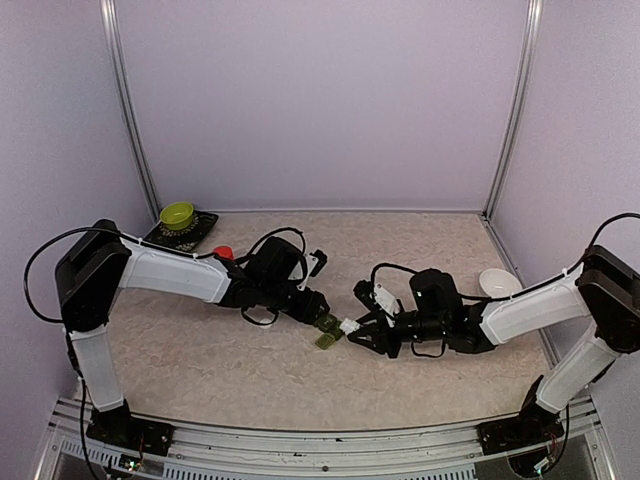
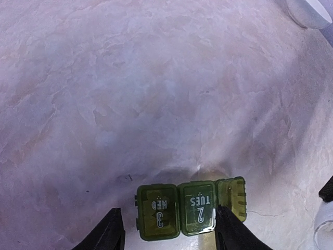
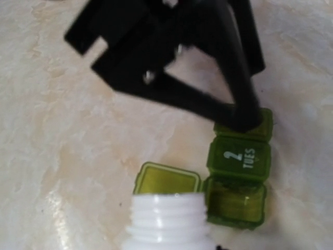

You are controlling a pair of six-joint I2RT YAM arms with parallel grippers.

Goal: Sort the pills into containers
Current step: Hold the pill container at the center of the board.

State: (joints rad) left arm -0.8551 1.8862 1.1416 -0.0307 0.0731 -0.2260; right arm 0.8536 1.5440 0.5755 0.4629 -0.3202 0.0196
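Note:
The dark green containers strip [image 1: 327, 333] lies on the table between both arms. In the left wrist view the strip [image 2: 177, 208] shows closed lids marked "3 WED" and "2 TUES" and an end compartment [image 2: 232, 197] with its lid open. My left gripper [image 1: 322, 321] is open, its fingers [image 2: 110, 232] low at the strip, one tip over its far end. My right gripper [image 1: 356, 330] is shut on a small white bottle [image 3: 171, 221]. The bottle's uncapped threaded mouth sits just beside the open compartment [image 3: 235, 202] and its flipped lid [image 3: 167, 179]. No pills show.
A green bowl [image 1: 177, 214] sits on a black tray [image 1: 205, 224] at the back left. A red bottle top [image 1: 224, 252] shows behind the left arm. A white bowl [image 1: 497, 283] stands behind the right arm and also shows in the left wrist view [image 2: 312, 10].

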